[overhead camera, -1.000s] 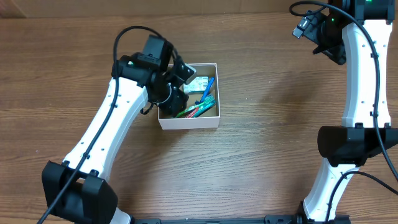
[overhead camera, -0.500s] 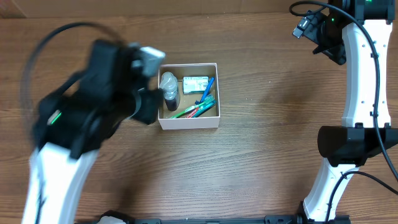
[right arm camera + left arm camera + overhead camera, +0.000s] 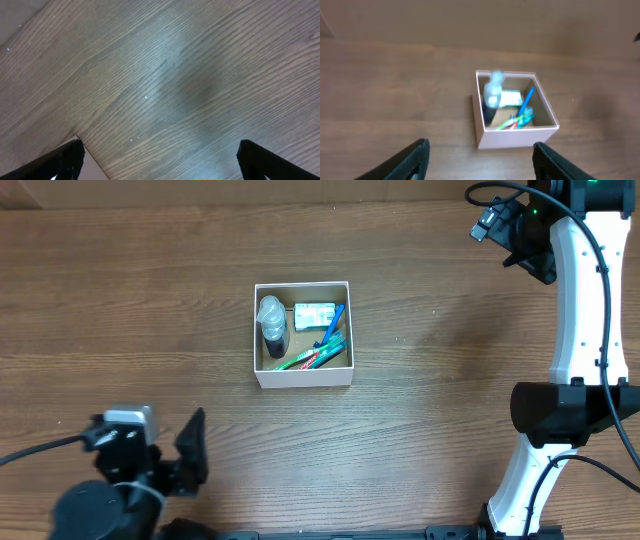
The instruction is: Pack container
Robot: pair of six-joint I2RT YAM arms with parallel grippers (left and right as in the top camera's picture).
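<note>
The container [image 3: 303, 375] is a square white-walled box with a brown floor at the table's middle. It holds a clear-capped dark spray bottle [image 3: 271, 325], a white and green packet [image 3: 315, 315] and coloured pens [image 3: 318, 355]. My left gripper [image 3: 185, 455] is open and empty at the near left, well away from the box. The left wrist view shows the container [image 3: 517, 137] ahead of the open fingers [image 3: 480, 145], with the bottle [image 3: 492, 95] blurred inside. My right gripper [image 3: 530, 260] is open and empty at the far right; its wrist view [image 3: 160, 145] shows mostly bare wood, with the box's corner at the lower left.
The right arm's white links [image 3: 575, 330] run down the right side of the table. A pale strip [image 3: 95, 167] shows past the table edge in the right wrist view. A lighter surface [image 3: 200, 190] borders the table's far edge.
My left arm pulled back from over the container to the near left corner. The spray bottle now stands uncovered in the box. The right arm has not moved.
</note>
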